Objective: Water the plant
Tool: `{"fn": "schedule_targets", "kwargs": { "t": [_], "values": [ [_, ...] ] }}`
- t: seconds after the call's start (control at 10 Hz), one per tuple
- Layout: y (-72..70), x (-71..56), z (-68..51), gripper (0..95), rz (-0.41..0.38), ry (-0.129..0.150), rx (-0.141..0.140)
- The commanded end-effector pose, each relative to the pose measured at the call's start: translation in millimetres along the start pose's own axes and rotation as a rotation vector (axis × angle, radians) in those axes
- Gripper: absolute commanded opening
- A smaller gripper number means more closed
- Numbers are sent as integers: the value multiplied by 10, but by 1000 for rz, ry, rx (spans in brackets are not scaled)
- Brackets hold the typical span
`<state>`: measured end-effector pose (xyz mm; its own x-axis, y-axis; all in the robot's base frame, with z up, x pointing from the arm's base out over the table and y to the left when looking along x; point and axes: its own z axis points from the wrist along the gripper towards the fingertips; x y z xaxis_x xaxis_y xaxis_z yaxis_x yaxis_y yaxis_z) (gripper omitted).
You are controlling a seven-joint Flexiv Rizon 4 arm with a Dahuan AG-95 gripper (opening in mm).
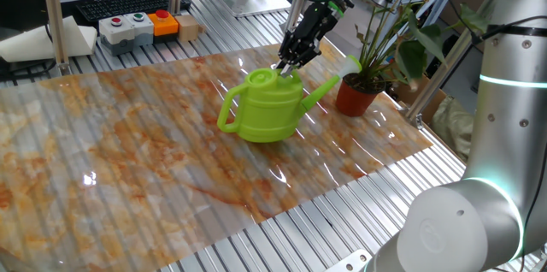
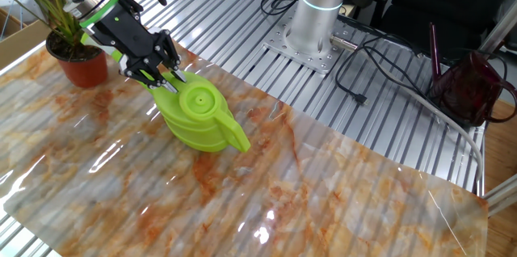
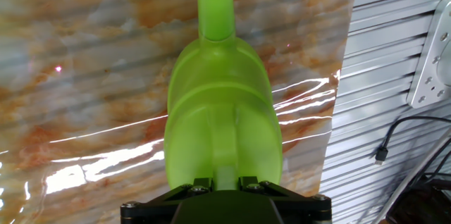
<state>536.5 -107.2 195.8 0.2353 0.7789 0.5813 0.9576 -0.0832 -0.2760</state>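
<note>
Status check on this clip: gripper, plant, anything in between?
Gripper closed on the watering can's top, can resting on the mat. Plant upright beside the spout tip, not yet watered. Nothing between them.

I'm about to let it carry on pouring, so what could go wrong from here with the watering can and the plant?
The gripper pinches only the watering can at its top edge, so the can may twist or slip when lifted. The spout ends beside the small pot, so water could miss and run over the glossy mat. The arm sits close to the plant, whose thin stems might be brushed and tip the pot.
</note>
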Motion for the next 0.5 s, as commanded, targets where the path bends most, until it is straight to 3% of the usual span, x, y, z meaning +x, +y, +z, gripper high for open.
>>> {"fn": "schedule_targets", "kwargs": {
  "t": [0.1, 0.5],
  "values": [
    [-10, 10, -4, 0, 4, 0, 1],
    [-10, 10, -4, 0, 8, 0, 1]
  ]
}}
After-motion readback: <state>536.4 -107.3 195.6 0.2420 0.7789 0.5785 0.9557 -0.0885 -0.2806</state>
